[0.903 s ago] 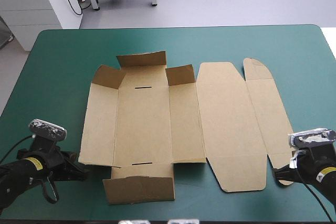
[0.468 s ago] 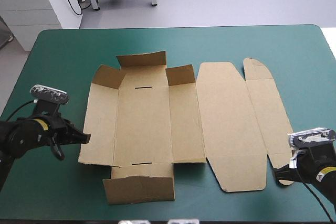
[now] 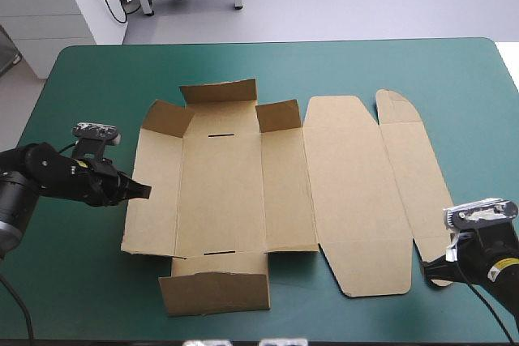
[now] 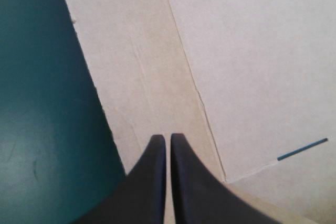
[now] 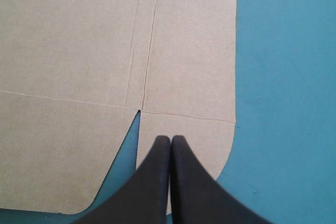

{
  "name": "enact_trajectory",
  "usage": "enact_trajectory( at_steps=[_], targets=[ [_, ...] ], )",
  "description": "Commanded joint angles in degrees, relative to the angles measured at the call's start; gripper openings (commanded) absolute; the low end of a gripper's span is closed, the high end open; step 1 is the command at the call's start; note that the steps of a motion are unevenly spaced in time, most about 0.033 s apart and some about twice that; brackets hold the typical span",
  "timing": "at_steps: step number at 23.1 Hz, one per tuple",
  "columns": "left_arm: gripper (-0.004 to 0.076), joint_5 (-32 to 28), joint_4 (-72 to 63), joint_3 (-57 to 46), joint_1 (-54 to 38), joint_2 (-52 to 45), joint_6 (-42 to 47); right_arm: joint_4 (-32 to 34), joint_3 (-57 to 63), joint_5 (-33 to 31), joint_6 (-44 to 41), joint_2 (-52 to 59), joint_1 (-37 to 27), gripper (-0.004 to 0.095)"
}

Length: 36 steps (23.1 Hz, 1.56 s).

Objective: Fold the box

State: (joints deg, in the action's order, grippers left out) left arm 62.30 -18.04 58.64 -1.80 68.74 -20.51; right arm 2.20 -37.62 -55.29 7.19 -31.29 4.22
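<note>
Teal-green cover stretches smooth over the worktop (image 3: 97, 79), its corners rounded, and the box (image 3: 219, 192) lies opened out across its middle as one cut sheet of matte brown board. Seen from above, the left half of the box has its short flaps tilted up: one at the far edge, two small ones at the far corners and a longer one at the near edge. The right half lies flat, two long panels with rounded, tapering ends. The left gripper (image 3: 139, 191) points at the box's left edge, about midway along it. The right gripper (image 3: 430, 266) sits at the near right corner of the sheet, by the narrow outer panel.

From the left wrist, the black fingers come together in a pointed arch with only a hairline between them. Their tips (image 4: 167, 137) are over the left panel, just inside its straight cut edge. A scored crease runs ahead of them, and a thin slot (image 4: 302, 149) shows teal-green through the board.

From the right wrist, the fingers likewise meet, pressed close. Their tips (image 5: 170, 139) are over a small rounded tab of board, beside a notch where two creases join.
</note>
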Motion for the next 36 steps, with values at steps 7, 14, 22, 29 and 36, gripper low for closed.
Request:
enact_trajectory(
  at_steps=[7,14,22,29,36],
  targets=[
    [0.0016,11.6,-12.8,1.9,-24.2,0.2,-13.6,0.6,-1.5,3.2,0.8,-0.2,-0.5,-0.002],
    [0.002,10.9,-12.1,1.9,-26.9,0.2,-12.5,0.6,-1.5,3.2,0.9,-0.2,-0.5,-0.0021],
    [0.0502,11.3,-16.6,-4.6,-26.9,0.9,-12.7,0.6,-1.5,3.1,0.9,-0.2,-0.5,-0.0021],
    [0.051,9.8,-25.0,-9.1,-26.8,9.1,-18.0,0.0,-1.5,3.0,0.9,-0.2,-0.5,-0.0021],
    [0.051,10.6,-28.2,-9.1,-23.5,15.3,-20.8,0.0,-1.5,2.8,0.9,-0.2,-0.5,-0.0021]
  ],
)
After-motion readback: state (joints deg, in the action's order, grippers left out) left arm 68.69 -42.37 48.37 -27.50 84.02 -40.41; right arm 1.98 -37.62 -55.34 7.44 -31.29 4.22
